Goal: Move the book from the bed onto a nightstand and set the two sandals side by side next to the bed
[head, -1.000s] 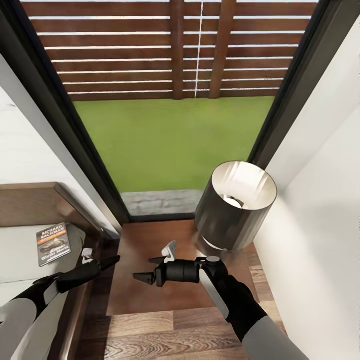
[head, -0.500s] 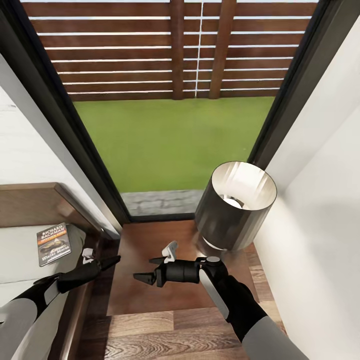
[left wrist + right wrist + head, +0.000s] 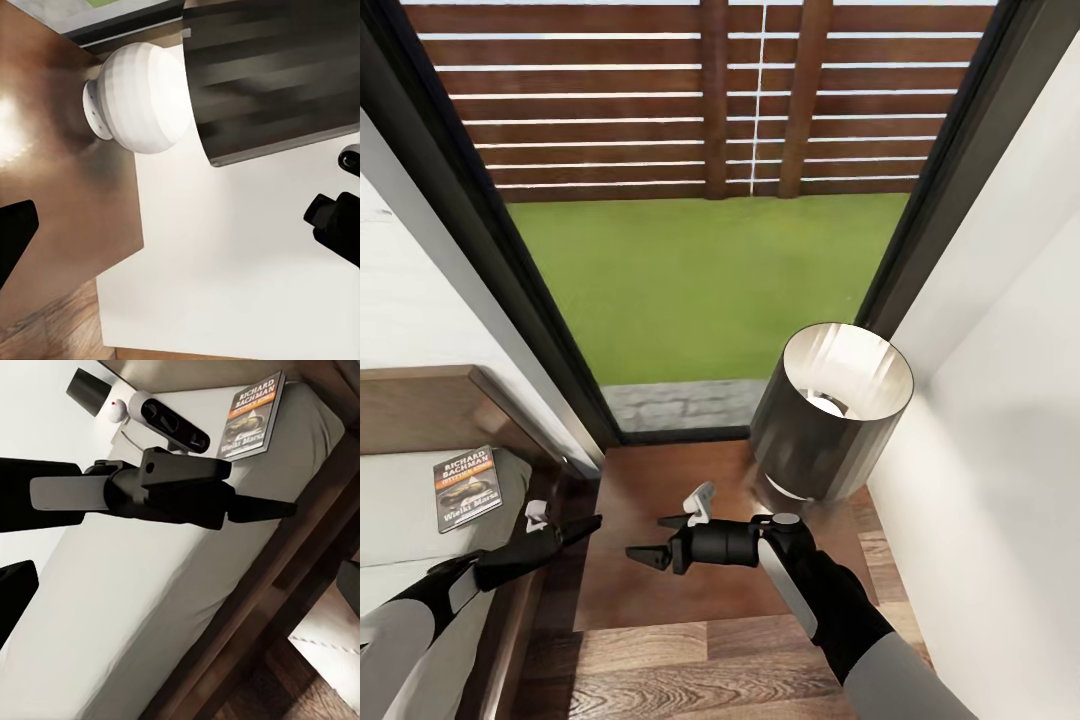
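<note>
The book, a thin paperback with "RICHARD BACHMAN" on its dark cover, lies on the pale grey mattress of the bed near the headboard. It also shows in the right wrist view. My left gripper hangs open over the bed's dark side rail, to the right of the book and apart from it. My right gripper is open and empty above the nightstand, pointing toward the bed. The left gripper shows in the right wrist view, over the mattress. The sandals are out of view.
A lamp with a dark shade and round white base stands on the nightstand's back right part. A white wall closes the right side. A tall window is behind the nightstand. Wood-plank floor lies in front.
My left forearm has sunk slightly and its gripper has edged a little toward the nightstand. The book and the right arm have not moved.
</note>
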Tool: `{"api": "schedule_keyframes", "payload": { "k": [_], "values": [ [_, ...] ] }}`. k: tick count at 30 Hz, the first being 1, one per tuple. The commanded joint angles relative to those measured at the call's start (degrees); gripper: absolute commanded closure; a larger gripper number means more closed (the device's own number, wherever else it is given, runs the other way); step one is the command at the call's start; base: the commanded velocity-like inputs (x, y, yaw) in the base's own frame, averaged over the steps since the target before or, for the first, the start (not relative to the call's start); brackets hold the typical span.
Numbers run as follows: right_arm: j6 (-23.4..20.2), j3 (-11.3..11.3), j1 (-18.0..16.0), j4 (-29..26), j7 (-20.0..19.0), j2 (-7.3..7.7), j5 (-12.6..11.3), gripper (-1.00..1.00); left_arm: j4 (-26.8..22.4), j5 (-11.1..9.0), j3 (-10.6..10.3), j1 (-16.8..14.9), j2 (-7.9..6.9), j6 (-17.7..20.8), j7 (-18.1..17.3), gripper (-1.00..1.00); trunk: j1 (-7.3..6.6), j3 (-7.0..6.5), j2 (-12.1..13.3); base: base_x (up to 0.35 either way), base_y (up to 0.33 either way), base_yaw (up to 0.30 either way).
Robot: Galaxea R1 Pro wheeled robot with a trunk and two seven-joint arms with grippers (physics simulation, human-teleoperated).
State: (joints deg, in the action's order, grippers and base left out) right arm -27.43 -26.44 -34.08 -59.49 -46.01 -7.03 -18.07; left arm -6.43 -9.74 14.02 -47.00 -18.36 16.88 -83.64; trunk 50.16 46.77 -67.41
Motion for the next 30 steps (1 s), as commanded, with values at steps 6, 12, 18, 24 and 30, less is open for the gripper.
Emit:
{"api": "schedule_keyframes", "payload": {
  "k": [6,12,18,24,30],
  "values": [
    [-0.46,-0.02,-0.04,-0.01,0.04,0.0,-0.48,-1.0,0.01,-0.1,-0.05,-0.02,-0.01,0.61,-0.2,-1.0,0.0,0.04,-0.03,0.0,0.0,0.003],
    [-0.47,-0.02,-0.03,-0.01,0.04,0.0,-0.45,-1.0,0.01,-0.1,-0.05,-0.02,0.0,0.61,-0.16,-1.0,0.0,0.04,-0.03,0.0,0.0,0.2],
    [-0.46,-0.02,-0.03,-0.01,0.04,0.0,-0.48,-1.0,0.01,-0.1,-0.05,-0.02,0.01,0.61,-0.15,-1.0,0.0,0.04,-0.03,0.0,0.0,0.28],
    [-0.47,-0.02,-0.04,-0.01,0.03,-0.01,-0.48,-1.0,0.01,-0.1,-0.05,-0.02,0.06,0.61,-0.15,-1.0,0.0,0.04,-0.03,0.0,0.0,0.284],
    [-0.49,-0.02,-0.04,-0.01,0.04,0.02,-0.47,-1.0,0.01,-0.1,-0.05,-0.02,0.08,0.61,-0.14,-1.0,0.0,0.04,-0.03,0.0,0.0,0.115]
  ]
}}
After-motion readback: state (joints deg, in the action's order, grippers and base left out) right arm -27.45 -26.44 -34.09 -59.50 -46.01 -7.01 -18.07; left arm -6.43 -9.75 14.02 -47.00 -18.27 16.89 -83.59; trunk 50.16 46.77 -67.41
